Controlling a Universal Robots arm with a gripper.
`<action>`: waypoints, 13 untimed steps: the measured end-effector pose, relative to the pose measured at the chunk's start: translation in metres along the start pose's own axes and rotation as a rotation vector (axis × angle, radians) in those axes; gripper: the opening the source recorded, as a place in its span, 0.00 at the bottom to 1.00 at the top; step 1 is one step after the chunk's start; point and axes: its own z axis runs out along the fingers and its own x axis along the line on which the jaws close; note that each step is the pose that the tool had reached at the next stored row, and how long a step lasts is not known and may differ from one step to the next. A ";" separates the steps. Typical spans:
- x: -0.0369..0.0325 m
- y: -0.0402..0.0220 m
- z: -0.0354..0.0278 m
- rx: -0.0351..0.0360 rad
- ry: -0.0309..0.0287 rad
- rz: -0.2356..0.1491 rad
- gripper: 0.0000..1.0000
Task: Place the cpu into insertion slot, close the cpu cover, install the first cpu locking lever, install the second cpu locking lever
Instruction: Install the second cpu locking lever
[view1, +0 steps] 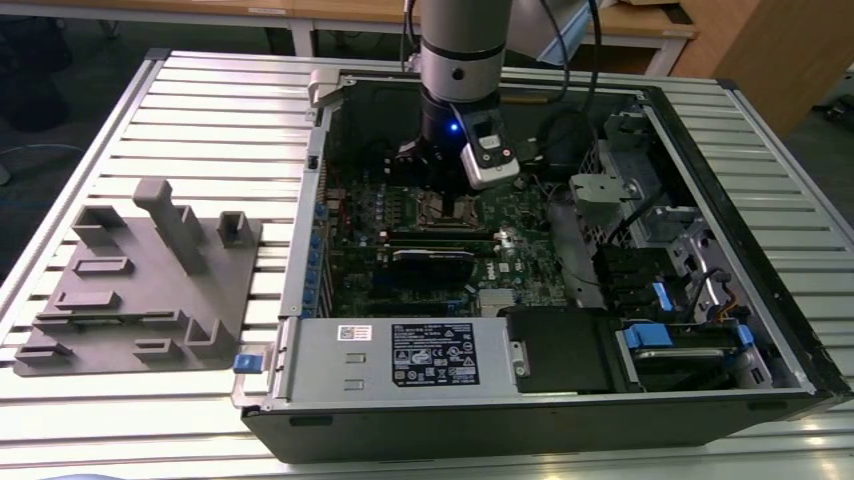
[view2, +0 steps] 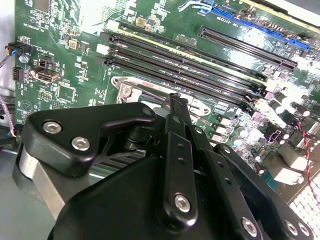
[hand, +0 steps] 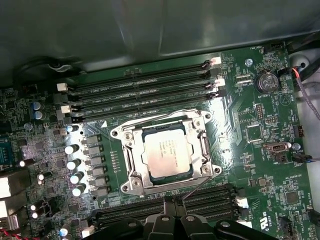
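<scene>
My arm hangs vertical at the exterior view's upper centre; my pincer (hand: 172, 206), fingers together, hovers beside 1 cpu (hand: 165, 151) under 1 cpu cover (hand: 131, 150).

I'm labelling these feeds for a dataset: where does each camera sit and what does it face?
Exterior view: off the arm, above, looking down into the open computer case; the arm and its gripper hang over the motherboard.
First wrist view: on the arm, facing the cpu under the cpu cover; fingertips at the edge.
Second wrist view: on the arm, looking along the gripper body at the memory slots.
Both wrist views share the memory slots and socket.
</scene>
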 end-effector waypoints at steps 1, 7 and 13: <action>0.0007 -0.0001 0.0002 -0.0002 -0.0001 0.000 0.11; 0.0074 -0.0015 0.0001 -0.0002 -0.0008 0.000 0.11; 0.0088 -0.0018 0.0006 -0.0005 -0.0011 0.000 0.11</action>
